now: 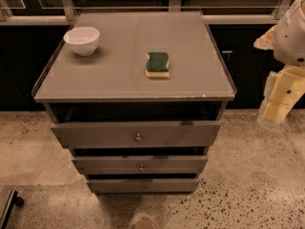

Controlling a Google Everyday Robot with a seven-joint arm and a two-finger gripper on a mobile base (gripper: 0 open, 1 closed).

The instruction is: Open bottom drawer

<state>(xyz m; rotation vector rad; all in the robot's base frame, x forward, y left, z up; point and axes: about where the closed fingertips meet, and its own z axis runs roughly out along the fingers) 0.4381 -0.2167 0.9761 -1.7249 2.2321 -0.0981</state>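
Observation:
The grey cabinet (133, 85) stands in the middle of the camera view with three drawers stacked in front. The bottom drawer (143, 185) is the lowest and slimmest front, with a small round metal knob (143, 187). Above it are the mid-sized drawer (139, 164) and the tall, wide top drawer (136, 134). Dark gaps show above each front. My gripper (280, 106) hangs at the right edge of the view, cream-coloured, level with the cabinet top and well apart from the drawers.
A white bowl (82, 40) sits at the cabinet top's back left. A green and yellow sponge (157, 64) lies near the middle. Speckled floor (252, 175) surrounds the cabinet. Dark cabinets line the back wall. A dark object (7, 206) sits at the bottom left.

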